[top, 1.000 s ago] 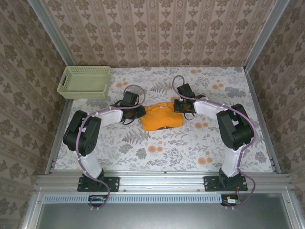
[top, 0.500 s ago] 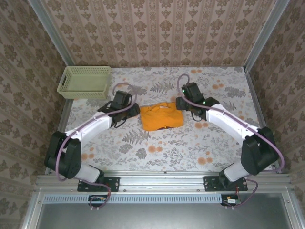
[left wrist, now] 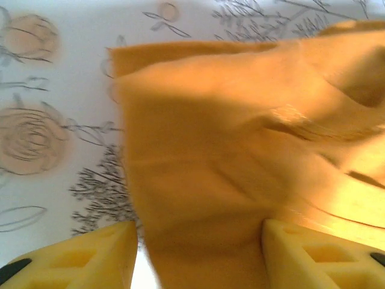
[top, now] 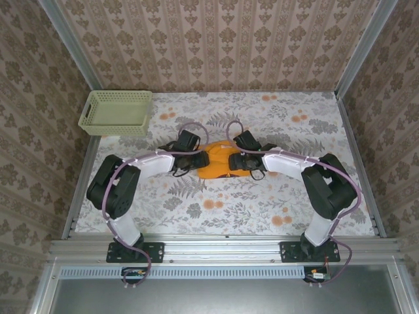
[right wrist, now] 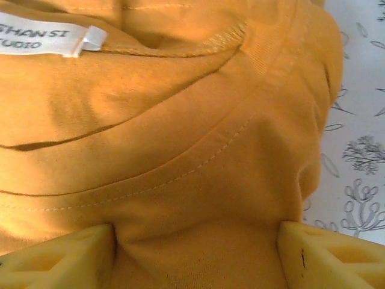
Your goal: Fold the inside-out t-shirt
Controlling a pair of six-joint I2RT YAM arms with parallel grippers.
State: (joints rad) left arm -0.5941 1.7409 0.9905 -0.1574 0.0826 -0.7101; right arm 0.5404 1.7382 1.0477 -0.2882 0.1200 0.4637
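The inside-out t-shirt [top: 220, 165] lies as a small folded orange bundle in the middle of the table. My left gripper [top: 201, 160] is at its left edge and my right gripper [top: 231, 161] reaches onto its right part. In the left wrist view the plain orange cloth [left wrist: 240, 132] runs between the spread yellow fingers [left wrist: 90, 253] of the left gripper [left wrist: 198, 247], with a gap beside one finger. In the right wrist view the collar seam and a white neck label [right wrist: 51, 39] show on the shirt [right wrist: 150, 120]. Cloth spans the wide jaws of the right gripper [right wrist: 197, 247].
A pale green mesh basket [top: 116, 112] stands at the table's back left corner. The floral tablecloth [top: 216, 209] lies bare in front of the shirt. Patterned walls close in the left, back and right sides.
Both grippers opened, drew back from the shirt half a second ago, and have now come in again onto its left and right sides. The shirt bundle has barely shifted.
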